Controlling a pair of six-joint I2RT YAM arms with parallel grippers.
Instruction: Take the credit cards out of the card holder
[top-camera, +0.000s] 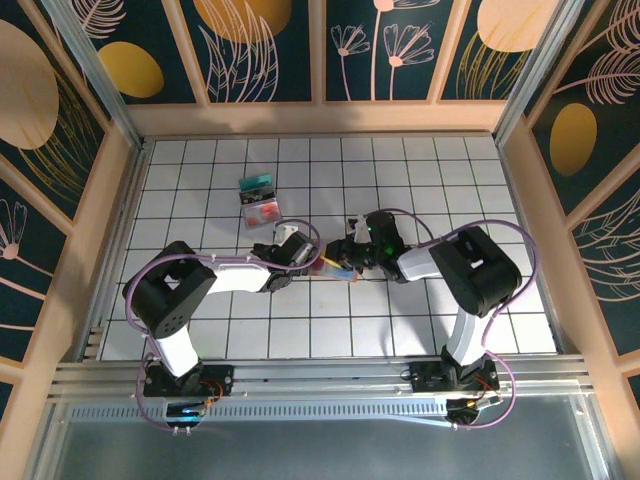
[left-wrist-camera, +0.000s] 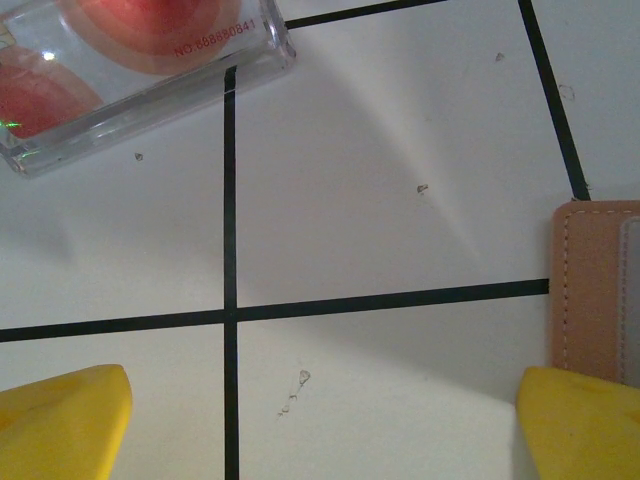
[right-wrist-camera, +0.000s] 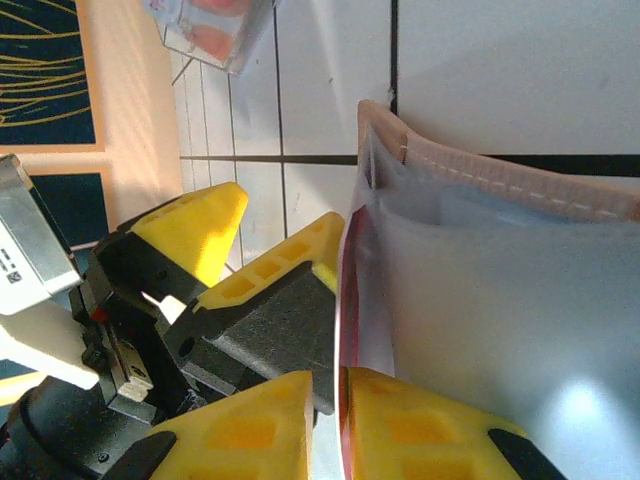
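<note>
A: White tiled tabletop (top-camera: 420, 320) with black grid lines is seen from above, walled by floral panels (top-camera: 265, 45). 2 arms are bolted at 6 o'clock.

B: Task items?

A: A teal card (top-camera: 256, 183) is laid flat toward 11 o'clock of the table centre, and a clear plastic case with red patterns (top-camera: 262, 211) is placed just below it, with a black piece between them. The same clear case (left-wrist-camera: 130, 70) is seen at 11 o'clock in the left wrist view, lying flat on the tiles.

B: Card holder?

A: The card holder (top-camera: 337, 268) is located near the table centre, between the 2 grippers. In the right wrist view the card holder (right-wrist-camera: 500, 300) is shown opened, pinkish outside with stitching, grey-blue pocket inside. Its pink edge (left-wrist-camera: 592, 290) is seen at 3 o'clock in the left wrist view.

B: Claws?

A: The left gripper (top-camera: 296, 243) is spread wide, nothing held; its yellow fingertips (left-wrist-camera: 60, 425) are seen at the lower corners, above bare tile. The right gripper (right-wrist-camera: 342, 415) is narrowed, with a thin red-edged card (right-wrist-camera: 345, 330) between its pads but not yet pinched at the holder's mouth. The left gripper (right-wrist-camera: 235, 260) is also caught at 9 o'clock in that view, just beside the holder.
</note>
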